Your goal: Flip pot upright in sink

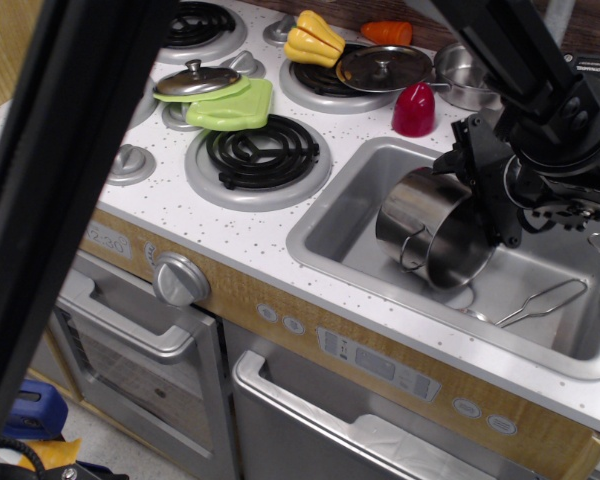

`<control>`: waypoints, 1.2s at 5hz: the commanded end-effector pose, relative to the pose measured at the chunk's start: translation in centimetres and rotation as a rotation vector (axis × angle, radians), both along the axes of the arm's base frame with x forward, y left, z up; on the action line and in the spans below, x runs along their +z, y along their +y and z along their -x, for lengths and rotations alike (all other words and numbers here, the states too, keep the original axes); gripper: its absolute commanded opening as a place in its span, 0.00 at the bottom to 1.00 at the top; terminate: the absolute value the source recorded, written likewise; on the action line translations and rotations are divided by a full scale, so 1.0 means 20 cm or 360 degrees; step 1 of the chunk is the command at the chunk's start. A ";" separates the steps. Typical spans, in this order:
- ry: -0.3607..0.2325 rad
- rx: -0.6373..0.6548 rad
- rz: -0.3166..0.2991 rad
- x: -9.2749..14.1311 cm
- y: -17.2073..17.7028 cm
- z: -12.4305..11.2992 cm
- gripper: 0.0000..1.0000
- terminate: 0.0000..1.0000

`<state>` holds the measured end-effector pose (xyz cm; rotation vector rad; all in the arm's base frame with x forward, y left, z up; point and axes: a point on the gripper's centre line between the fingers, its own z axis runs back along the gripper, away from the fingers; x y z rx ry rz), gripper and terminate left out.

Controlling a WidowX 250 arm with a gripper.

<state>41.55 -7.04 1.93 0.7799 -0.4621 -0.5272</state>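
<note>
The shiny steel pot lies tilted on its side in the sink, towards the basin's back left. One round end faces the front right, and a wire loop handle hangs on its near side. My black gripper comes in from the upper right. Its fingers are clamped on the pot's upper right edge, and the pot looks raised off the basin floor. The pot's far side is hidden behind the gripper.
A wire utensil lies on the sink floor at the right. A red cup, a shallow steel pan and a lid stand behind the sink. Burners and a green holder lie to the left. A dark bar blocks the left foreground.
</note>
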 end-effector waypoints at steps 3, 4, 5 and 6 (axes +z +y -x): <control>0.0147 0.0206 0.0345 0.03 0.05 -0.06 0.00 0.00; 0.0171 0.0241 0.0418 0.04 0.08 -0.07 0.00 0.00; 0.0207 0.0247 0.0524 0.02 0.10 -0.09 0.00 0.00; 0.0366 0.0378 0.0811 -0.02 0.11 -0.09 1.00 0.00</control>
